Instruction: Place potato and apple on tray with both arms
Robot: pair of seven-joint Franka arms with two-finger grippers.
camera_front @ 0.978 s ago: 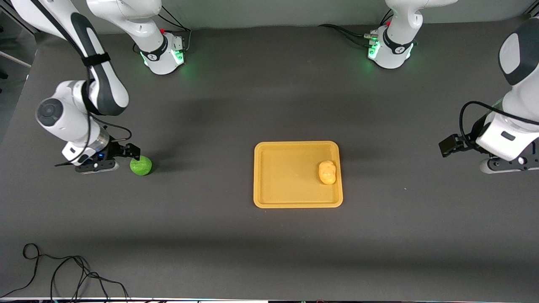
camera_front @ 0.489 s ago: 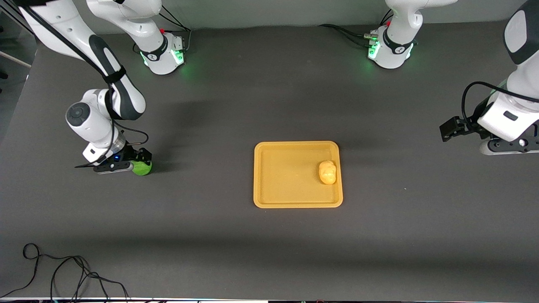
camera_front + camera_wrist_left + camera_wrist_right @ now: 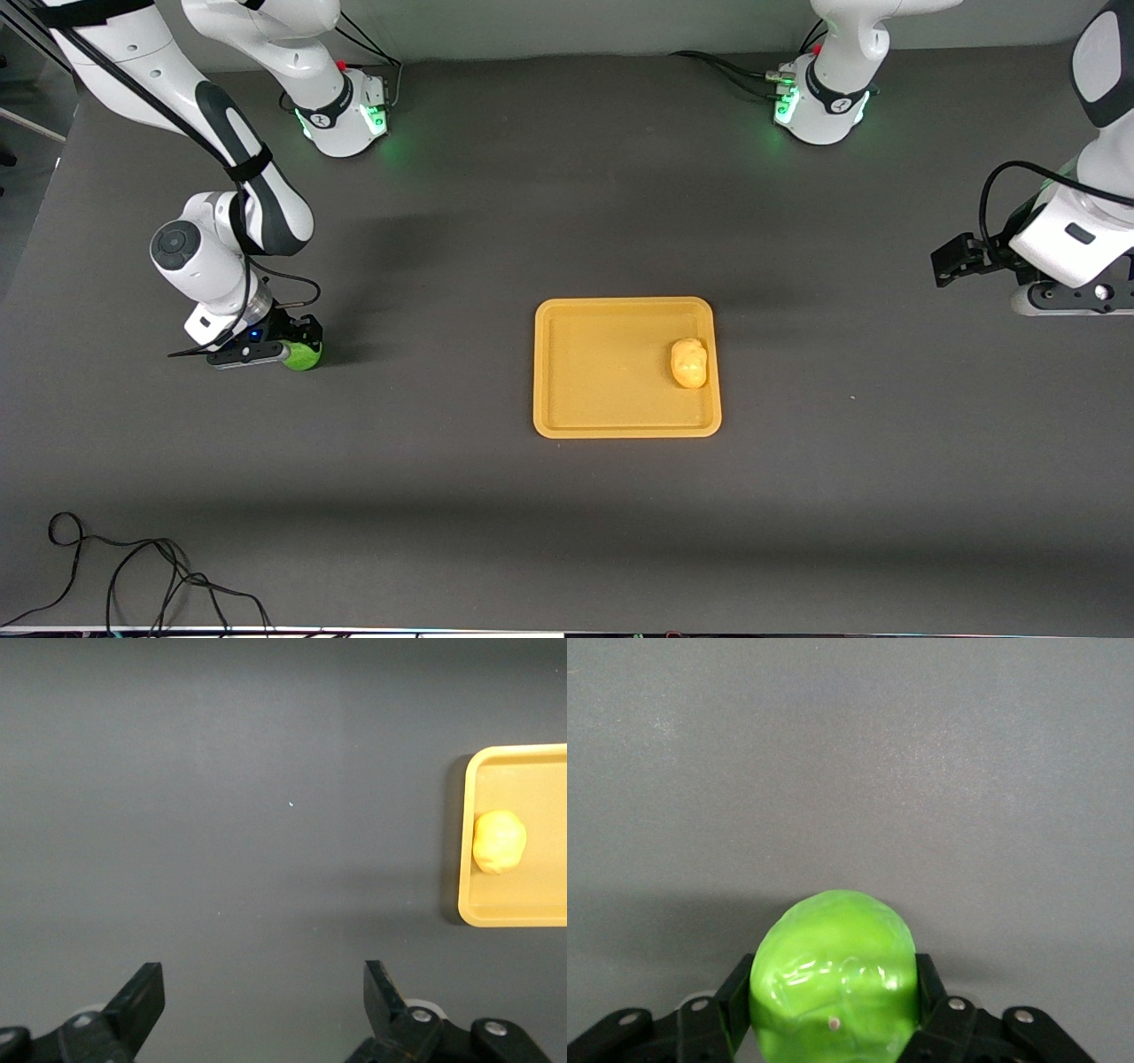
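From my seat, the right gripper mostly hides the small round glossy green apple, jaws clamped on both its sides, low on the dark grey counter. Plenty of bare room to the flat mustard-yellow plastic tray; the lumpy yellow-orange potato sits inside its rim. Left gripper hangs over the counter's end, jaws spread wide, empty.

Even overhead light fell softly; blurred shadows lay under the arms, and glare glinted on the apple.
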